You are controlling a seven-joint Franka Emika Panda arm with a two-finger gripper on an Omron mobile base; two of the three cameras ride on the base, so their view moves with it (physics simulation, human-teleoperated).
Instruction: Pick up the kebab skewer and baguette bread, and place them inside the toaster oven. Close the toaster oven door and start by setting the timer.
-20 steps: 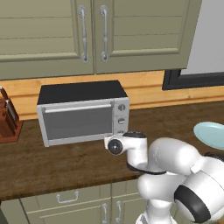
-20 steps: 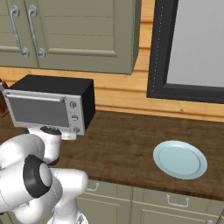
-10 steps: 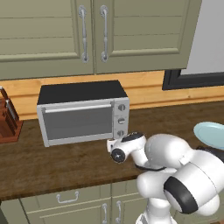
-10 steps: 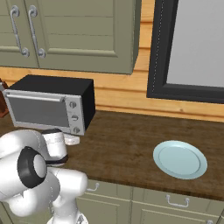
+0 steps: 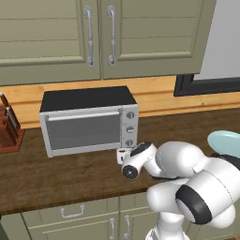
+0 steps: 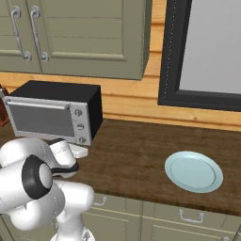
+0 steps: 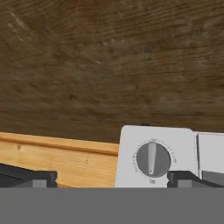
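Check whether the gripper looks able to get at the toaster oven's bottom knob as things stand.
Probably yes. The gripper is open and sits low on the counter right in front of the toaster oven knob panel; the hand view shows a knob between the fingertips with nothing in between. Which knob it is I cannot tell.

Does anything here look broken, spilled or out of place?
Nothing stands out. The toaster oven sits square on the counter with its door shut, the blue plate lies flat, and nothing has spilled.
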